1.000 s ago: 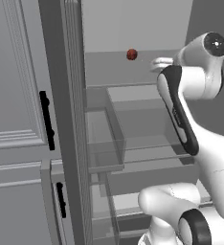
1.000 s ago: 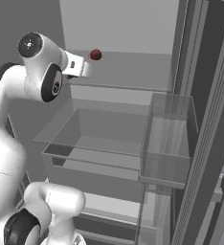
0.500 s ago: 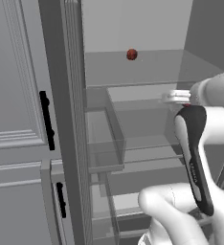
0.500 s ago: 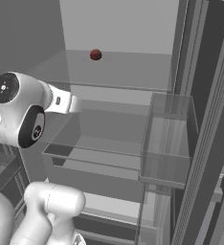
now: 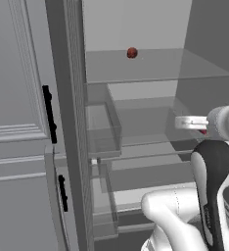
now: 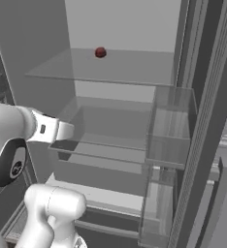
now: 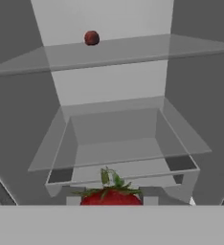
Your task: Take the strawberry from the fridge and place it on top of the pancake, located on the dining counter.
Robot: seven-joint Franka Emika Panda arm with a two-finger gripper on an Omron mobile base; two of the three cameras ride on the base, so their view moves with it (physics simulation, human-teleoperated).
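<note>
Hand view: we grip the strawberry [image 7: 111, 196] at six o'clock, facing the open fridge [image 7: 114, 95]; carrying it to the pancake remains.

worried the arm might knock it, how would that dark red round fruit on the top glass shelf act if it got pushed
The dark red round fruit looks near-spherical, so it would probably roll rather than slide. The glass shelf under it looks smooth and shows no raised lip at the front, so a nudge might send it off the edge. It is small, so likely light and easily set moving.
</note>
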